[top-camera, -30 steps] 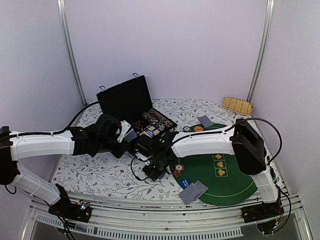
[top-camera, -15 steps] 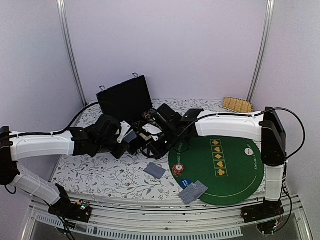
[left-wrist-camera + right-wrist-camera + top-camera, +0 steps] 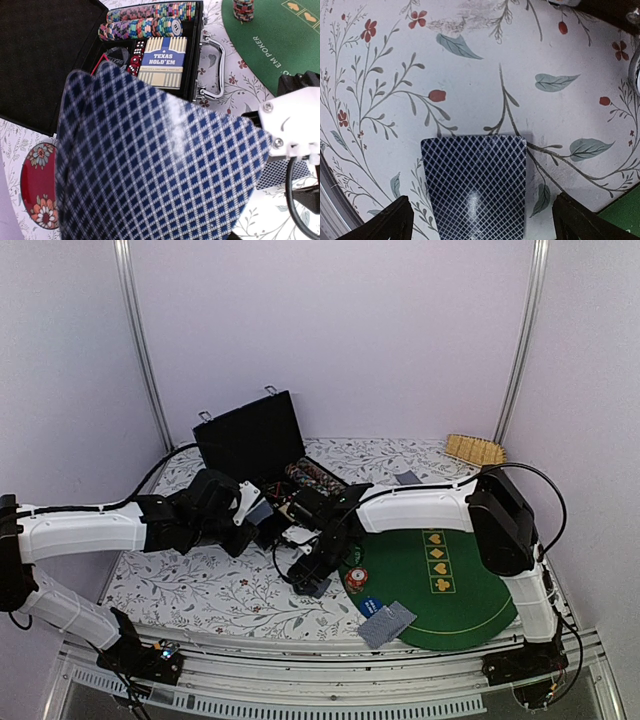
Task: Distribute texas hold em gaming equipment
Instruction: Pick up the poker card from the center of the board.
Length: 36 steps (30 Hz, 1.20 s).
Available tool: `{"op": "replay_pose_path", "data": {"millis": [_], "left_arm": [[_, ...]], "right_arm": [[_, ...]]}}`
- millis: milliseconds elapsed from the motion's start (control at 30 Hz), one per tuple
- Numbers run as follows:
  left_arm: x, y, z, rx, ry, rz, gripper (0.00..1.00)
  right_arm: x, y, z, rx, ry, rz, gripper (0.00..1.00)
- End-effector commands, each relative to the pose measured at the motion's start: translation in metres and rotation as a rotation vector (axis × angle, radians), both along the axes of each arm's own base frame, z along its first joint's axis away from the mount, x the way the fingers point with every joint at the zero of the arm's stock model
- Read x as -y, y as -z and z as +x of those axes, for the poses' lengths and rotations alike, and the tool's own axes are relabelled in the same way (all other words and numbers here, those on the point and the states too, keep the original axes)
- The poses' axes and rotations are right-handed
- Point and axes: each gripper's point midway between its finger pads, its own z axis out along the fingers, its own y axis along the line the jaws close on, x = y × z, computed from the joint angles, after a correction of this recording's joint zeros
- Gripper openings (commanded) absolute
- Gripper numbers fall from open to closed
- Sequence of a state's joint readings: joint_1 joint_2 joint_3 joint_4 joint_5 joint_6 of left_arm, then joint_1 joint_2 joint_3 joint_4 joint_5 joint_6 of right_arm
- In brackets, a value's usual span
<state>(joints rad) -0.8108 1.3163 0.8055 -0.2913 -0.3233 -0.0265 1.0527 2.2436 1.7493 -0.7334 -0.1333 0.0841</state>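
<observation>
Before the black case (image 3: 250, 440), the right gripper (image 3: 482, 217) is holding its fingers wide over a face-down card (image 3: 474, 185); the left gripper (image 3: 248, 510) is clutching playing cards (image 3: 150, 165).

Black case (image 3: 250, 440): one. Green mat (image 3: 450, 615): one. Card box (image 3: 162, 61): one. Red dish (image 3: 36, 186): one. Woven tray (image 3: 475, 450): one.
Chip stacks (image 3: 357, 578) on mat: two. Chip rows (image 3: 145, 22) in case: two.
Blue button disc (image 3: 370, 605): one.
Face-down cards: single card (image 3: 474, 187) on cloth, near-edge pile (image 3: 387, 623) apparently two, far-edge card (image 3: 407, 479) one, held fan (image 3: 150, 160) uncountable.
</observation>
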Motion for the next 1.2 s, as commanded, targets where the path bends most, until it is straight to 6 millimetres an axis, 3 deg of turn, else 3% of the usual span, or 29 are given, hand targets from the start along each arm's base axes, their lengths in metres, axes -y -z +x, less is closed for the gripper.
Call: {"op": "replay_pose_path", "data": {"millis": [0,200,400,467,567,633,867,1167], "left_arm": [[0.000,-0.006,0.002,0.021,0.004,-0.022,0.45],[0.000,-0.005,0.002,0.019,0.007,-0.023,0.44],[0.000,-0.007,0.002,0.025,0.007,-0.024,0.44],[0.001,-0.008,0.002,0.026,0.009,-0.026,0.44],[0.000,-0.007,0.003,0.025,0.008,-0.020,0.44],[0.000,-0.007,0.002,0.026,0.006,-0.021,0.44],[-0.001,-0.008,0.003,0.029,0.004,-0.021,0.44],[-0.002,-0.009,0.003,0.033,0.002,-0.022,0.44]], "right_arm": [[0.000,0.001,0.002,0.014,-0.036,-0.018,0.99],[-0.001,0.014,-0.005,0.056,-0.079,-0.079,1.00],[0.016,0.033,-0.007,0.113,-0.078,-0.215,0.92],[0.013,0.036,-0.013,0.081,-0.092,-0.194,0.87],[0.005,0.035,-0.023,0.029,-0.111,-0.146,0.71],[0.003,0.032,-0.024,0.026,-0.113,-0.129,0.61],[-0.003,0.016,-0.021,0.029,-0.109,-0.087,0.45],[-0.011,-0.037,-0.009,0.023,-0.084,0.077,0.40]]}}
